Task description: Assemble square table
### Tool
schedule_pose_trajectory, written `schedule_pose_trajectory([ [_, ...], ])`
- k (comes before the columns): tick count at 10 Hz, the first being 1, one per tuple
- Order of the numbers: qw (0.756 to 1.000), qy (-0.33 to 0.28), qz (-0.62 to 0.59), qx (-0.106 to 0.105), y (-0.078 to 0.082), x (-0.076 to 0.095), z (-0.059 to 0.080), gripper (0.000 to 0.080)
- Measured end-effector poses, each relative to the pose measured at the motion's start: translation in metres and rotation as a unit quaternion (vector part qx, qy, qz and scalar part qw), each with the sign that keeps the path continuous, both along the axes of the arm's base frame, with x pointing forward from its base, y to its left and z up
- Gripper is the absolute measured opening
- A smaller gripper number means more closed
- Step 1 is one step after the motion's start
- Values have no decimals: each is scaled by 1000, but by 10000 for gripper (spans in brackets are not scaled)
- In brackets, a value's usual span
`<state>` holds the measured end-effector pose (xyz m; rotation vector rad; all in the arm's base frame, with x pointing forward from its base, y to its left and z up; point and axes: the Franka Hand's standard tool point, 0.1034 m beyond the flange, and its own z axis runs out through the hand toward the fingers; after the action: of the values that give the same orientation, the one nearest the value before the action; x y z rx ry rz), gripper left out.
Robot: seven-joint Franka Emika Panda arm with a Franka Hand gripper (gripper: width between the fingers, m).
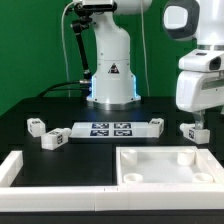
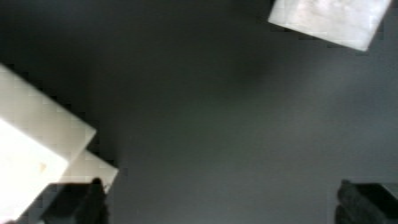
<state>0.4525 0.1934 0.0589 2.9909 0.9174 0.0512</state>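
Note:
The square tabletop (image 1: 165, 166) lies at the front with its hollow rimmed underside up, and round sockets show in its corners. Two small white tagged legs (image 1: 36, 125) (image 1: 53, 138) lie at the exterior view's left. A third leg (image 1: 155, 124) lies by the marker board's end, and another leg (image 1: 190, 131) lies at the right. My gripper (image 1: 199, 121) hangs over bare table beside that right leg. In the wrist view my gripper (image 2: 221, 205) is open and empty, with dark fingertips (image 2: 71, 205) wide apart over bare table. A white slab edge (image 2: 36, 130) and a white piece (image 2: 329, 22) show there.
The marker board (image 1: 108, 130) lies flat in the middle in front of the robot base (image 1: 110, 80). A long low white rail (image 1: 70, 192) runs along the front, with a side rail (image 1: 10, 166) at the exterior view's left.

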Motion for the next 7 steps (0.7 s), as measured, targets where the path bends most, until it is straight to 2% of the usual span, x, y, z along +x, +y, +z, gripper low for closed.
schedule_pose_trajectory([
  [3, 1000, 9, -8, -4, 1, -3, -3, 649],
  [4, 999, 26, -22, -14, 7, -16, -11, 649],
  [5, 996, 70, -17, -48, 8, -28, -16, 649],
  [6, 989, 116, -15, -87, 4, -31, -14, 649],
  [7, 988, 124, -15, -89, 1, -28, -15, 649],
])
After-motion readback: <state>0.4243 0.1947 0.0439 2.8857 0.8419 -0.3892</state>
